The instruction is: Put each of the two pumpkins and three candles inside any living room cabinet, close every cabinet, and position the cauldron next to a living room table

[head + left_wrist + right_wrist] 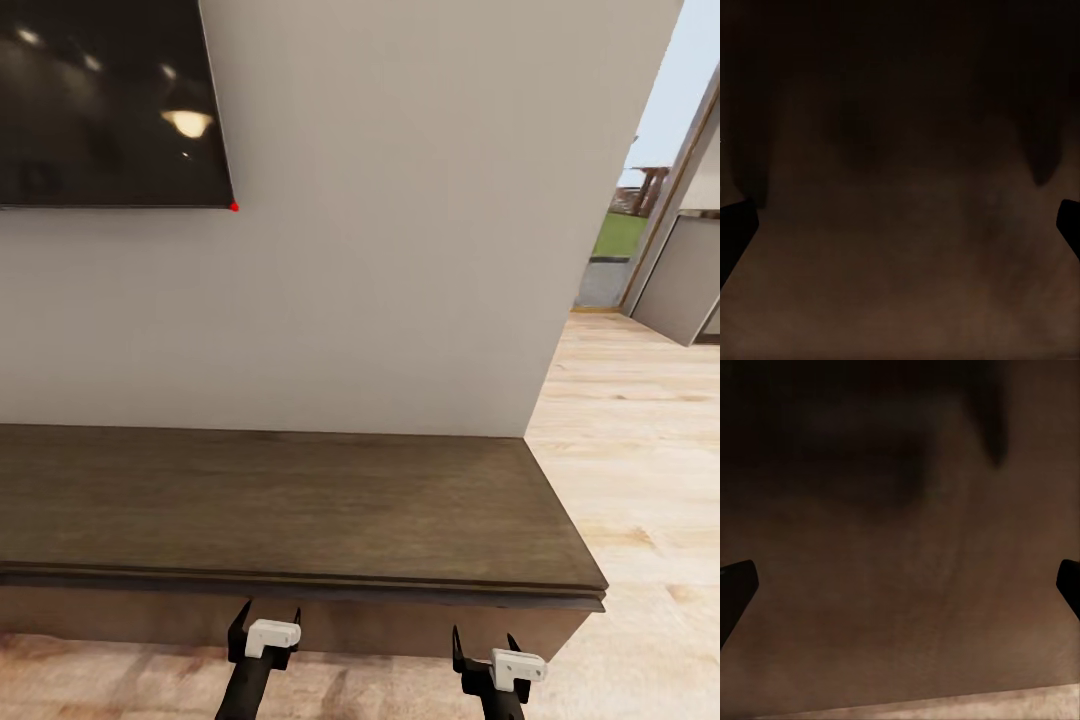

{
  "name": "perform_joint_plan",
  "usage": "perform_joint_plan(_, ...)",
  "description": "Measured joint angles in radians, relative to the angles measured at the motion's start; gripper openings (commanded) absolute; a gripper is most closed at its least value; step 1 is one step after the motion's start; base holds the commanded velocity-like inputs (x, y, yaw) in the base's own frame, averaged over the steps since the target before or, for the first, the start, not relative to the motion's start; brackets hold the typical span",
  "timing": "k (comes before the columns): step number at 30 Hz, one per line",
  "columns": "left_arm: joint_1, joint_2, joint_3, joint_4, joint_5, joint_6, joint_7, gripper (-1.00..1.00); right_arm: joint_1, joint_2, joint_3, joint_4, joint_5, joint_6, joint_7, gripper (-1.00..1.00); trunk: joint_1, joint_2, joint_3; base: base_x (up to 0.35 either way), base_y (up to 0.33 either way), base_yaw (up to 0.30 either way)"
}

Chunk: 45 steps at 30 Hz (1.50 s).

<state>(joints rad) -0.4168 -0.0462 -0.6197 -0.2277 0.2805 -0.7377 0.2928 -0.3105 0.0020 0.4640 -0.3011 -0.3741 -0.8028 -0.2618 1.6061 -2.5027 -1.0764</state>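
Observation:
The long, low, dark brown cabinet (pixel 300 510) runs along the grey wall, and its front face (pixel 380 625) looks flush and shut. My left gripper (pixel 268 612) is open, fingers pointing at the cabinet front just below the top's edge. My right gripper (pixel 484 640) is open too, a little lower and closer to the cabinet's right end. Both wrist views look at dark brown wood (pixel 900 285) (pixel 907 615) from close up, with black fingertips (pixel 735 225) (pixel 735 585) far apart at the sides and nothing between them. The pumpkins, candles and cauldron are out of view.
A black TV screen (pixel 100 100) hangs on the wall above the cabinet's left part. The wall ends at a corner (pixel 545 380) above the cabinet's right end. Pale wood floor (pixel 640 500) opens to the right toward a glass doorway (pixel 620 240).

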Motion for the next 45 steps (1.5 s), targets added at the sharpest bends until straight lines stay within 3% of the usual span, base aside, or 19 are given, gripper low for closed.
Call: perform_joint_plan(45,0.000,0.000,-0.001,-0.002,-0.001,-0.007,0.000,1.00,0.000,0.000,0.000,0.000,0.000,0.000,0.000,1.00,0.000,0.000,0.000,-0.017,0.000,0.000)
